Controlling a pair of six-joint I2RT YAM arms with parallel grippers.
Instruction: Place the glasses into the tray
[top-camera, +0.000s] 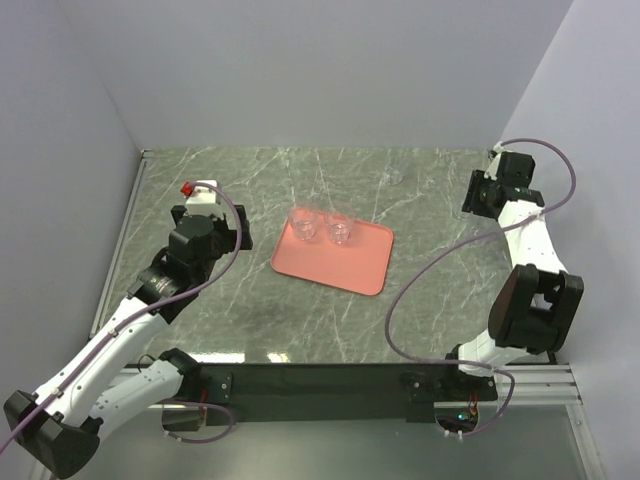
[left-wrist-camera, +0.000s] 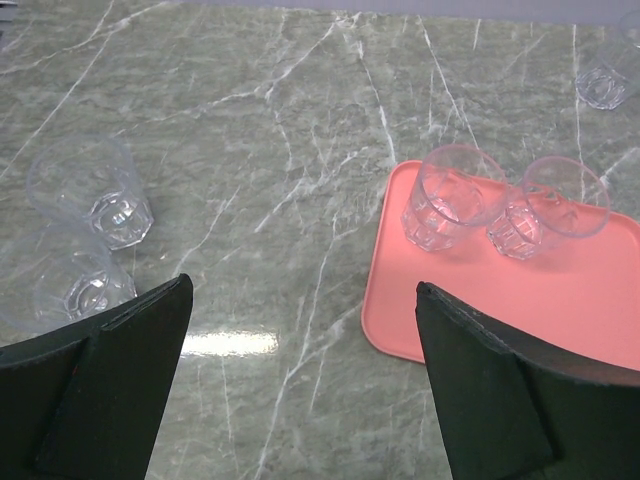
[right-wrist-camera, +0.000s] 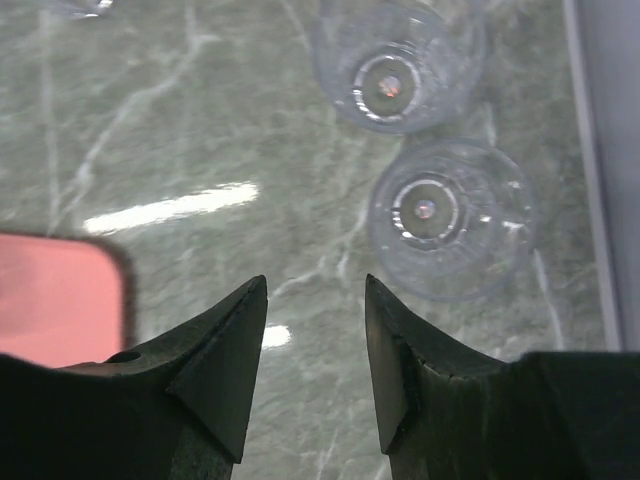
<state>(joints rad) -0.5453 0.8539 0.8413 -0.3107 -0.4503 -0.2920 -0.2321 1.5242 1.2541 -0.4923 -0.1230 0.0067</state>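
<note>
Glassware barely registers from overhead. Only the tray pair (top-camera: 304, 224), two clear glasses standing side by side at the far end of the salmon tray (top-camera: 345, 268), can be picked out clearly there. The others hardly show against the marbled table (top-camera: 420, 180).

The left wrist camera shows more. The same two glasses stand close together inside the tray's corner, a left pair (left-wrist-camera: 95, 190) stands on the table to the other side, and a lone glass (left-wrist-camera: 605, 80) at the upper right is cut by the frame. The left gripper (left-wrist-camera: 302, 285) is spread wide with nothing between its fingers. The tray lies just beyond its right finger and the left pair just beyond its left, the nearer of those two glasses partly hidden behind that finger.

The right wrist camera shows a right pair (right-wrist-camera: 450, 218) on the table by its edge, one glass behind the other, ahead and slightly right of the right gripper (right-wrist-camera: 314, 280). Its fingers stand a narrow gap apart and hold nothing. A blurred tray corner sits at the left of that view, and a sliver of glass at the top left is too cropped to make out.
</note>
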